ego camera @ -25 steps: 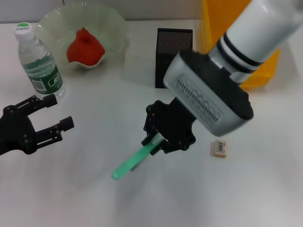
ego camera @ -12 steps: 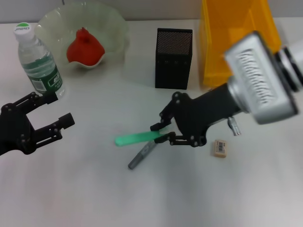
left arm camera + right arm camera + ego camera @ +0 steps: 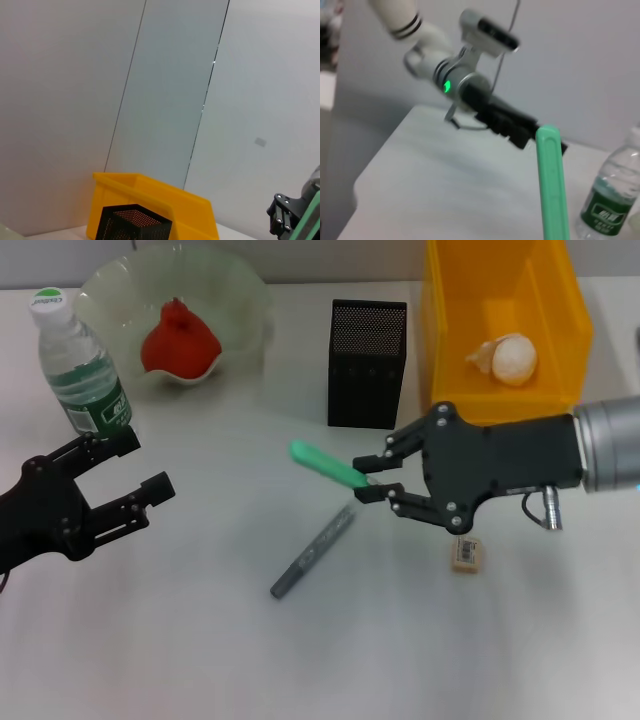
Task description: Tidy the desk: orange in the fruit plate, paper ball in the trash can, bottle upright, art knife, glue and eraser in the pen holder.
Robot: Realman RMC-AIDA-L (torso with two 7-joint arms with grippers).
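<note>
Two pincers: right pincer (image 3: pixel 372 480) level, gripping flat green plastic knife (image 3: pixel 327 465); left pincer (image 3: pixel 128 468) wide, well above worktop (image 3: pixel 200 640).

The trash can (image 3: pixel 565 350) runs off the top edge in the head view. The fruit plate (image 3: pixel 245 300) is likewise clipped at the upper left. The green art knife (image 3: pixel 327 465) has its near end hidden between the right gripper (image 3: pixel 372 480) fingers.

This looks like a robot test room in a lab or office. A plain white table (image 3: pixel 200 660) stands against bare grey-white wall panels (image 3: pixel 165 90) with thin seams. Desk things sit on it: a black mesh pen holder (image 3: pixel 367 363), a yellow bin (image 3: pixel 470 350), a water bottle (image 3: pixel 80 375).
</note>
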